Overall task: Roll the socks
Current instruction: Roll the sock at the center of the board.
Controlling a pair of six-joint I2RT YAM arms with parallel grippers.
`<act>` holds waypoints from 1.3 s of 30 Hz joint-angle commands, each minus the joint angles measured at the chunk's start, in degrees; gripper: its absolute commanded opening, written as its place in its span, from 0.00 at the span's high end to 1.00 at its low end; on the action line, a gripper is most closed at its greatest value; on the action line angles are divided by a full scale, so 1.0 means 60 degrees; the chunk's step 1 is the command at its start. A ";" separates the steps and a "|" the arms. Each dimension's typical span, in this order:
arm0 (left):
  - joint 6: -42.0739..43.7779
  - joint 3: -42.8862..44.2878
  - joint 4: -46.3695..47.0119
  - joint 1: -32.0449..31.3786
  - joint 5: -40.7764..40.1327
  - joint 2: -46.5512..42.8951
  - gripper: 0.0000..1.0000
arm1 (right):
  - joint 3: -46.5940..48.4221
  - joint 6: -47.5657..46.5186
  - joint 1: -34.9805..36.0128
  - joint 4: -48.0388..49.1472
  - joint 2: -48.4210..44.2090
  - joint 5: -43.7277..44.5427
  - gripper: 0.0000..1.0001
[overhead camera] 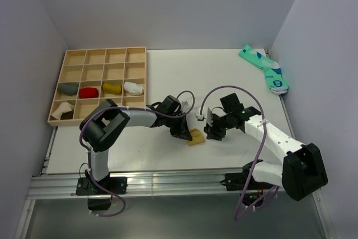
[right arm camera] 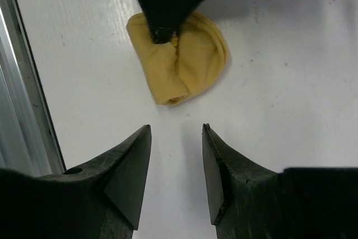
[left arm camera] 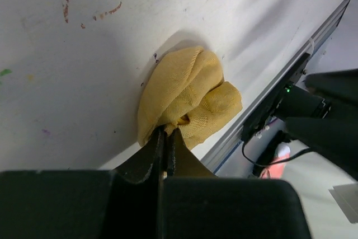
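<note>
One mustard-yellow knit ankle sock (right arm camera: 184, 65) lies bunched into a loose, half-made roll on the white table top (overhead camera: 168, 71), close to the near edge and between your two arms. Left gripper (left arm camera: 164, 135): jaws pinched tight on a fold at the bundle's edge. Right gripper (right arm camera: 176, 130): jaws partly apart, holding nothing, just short of the sock and not touching it. Expect the sock to be light, limp and a little springy. The folds will likely relax once you let go, and a pinch on one layer will drag that layer, not the bundle. The knit looks grippy rather than slippery, and nothing is fragile. Best hold, by my reckoning, is across the thick rounded middle, through all layers. Which end is the cuff, you cannot tell. Edges: a silver aluminium rail (overhead camera: 168, 178) runs just past the near table edge, so keep your sweeps from pushing the sock that way. Bare table shows beyond the sock, towards the far side. A wooden compartment tray (overhead camera: 60, 76) holding rolled socks (overhead camera: 88, 92) sits well apart at the left, and teal patterned socks (overhead camera: 264, 68) lie at the far right corner.
</note>
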 commanded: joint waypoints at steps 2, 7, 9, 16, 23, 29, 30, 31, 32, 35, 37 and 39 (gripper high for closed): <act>0.0650 0.0249 -0.1953 0.0038 0.0190 0.0698 1.00 | -0.0521 -0.0723 0.1022 0.0958 -0.0366 0.0651 0.50; 0.0752 0.0601 -0.2217 0.0082 0.0337 0.1035 1.00 | -0.1078 -0.0693 0.1930 0.1778 -0.0644 0.1253 0.48; 0.0723 0.0674 -0.2189 0.0096 0.0454 0.1123 1.00 | -0.1225 -0.0679 0.2297 0.2071 -0.0645 0.1575 0.48; 0.0752 0.0938 -0.2261 0.0140 0.0615 0.1446 1.00 | -0.1328 -0.0679 0.2883 0.2452 -0.0381 0.1971 0.48; 0.0869 0.1290 -0.2422 0.0199 0.0703 0.1651 1.00 | -0.1489 -0.0649 0.3426 0.2614 -0.0044 0.2236 0.50; 0.0928 0.1451 -0.2496 0.0287 0.0761 0.1710 1.00 | -0.1533 -0.0605 0.3602 0.2702 0.0350 0.2440 0.52; 0.0899 0.1422 -0.2467 0.0316 0.0791 0.1710 1.00 | -0.1504 -0.0576 0.3616 0.2731 0.0438 0.2513 0.53; 0.0899 0.1407 -0.2452 0.0316 0.0806 0.1710 1.00 | -0.1504 -0.0562 0.3602 0.2760 0.0497 0.2543 0.55; 0.0884 0.1407 -0.2452 0.0331 0.0791 0.1710 1.00 | -0.1475 -0.0533 0.3602 0.2804 0.0657 0.2543 0.56; 0.0782 0.1363 -0.2306 0.0345 0.0879 0.1666 1.00 | -0.1402 -0.0343 0.3602 0.2834 0.0805 0.2485 0.65; 0.0709 0.1305 -0.2247 0.0360 0.0879 0.1608 1.00 | -0.1285 -0.0152 0.3602 0.2776 0.1083 0.2426 0.73; 0.0533 0.1188 -0.2057 0.0375 0.0865 0.1534 0.96 | -0.1138 0.0082 0.3573 0.2717 0.1258 0.2368 0.79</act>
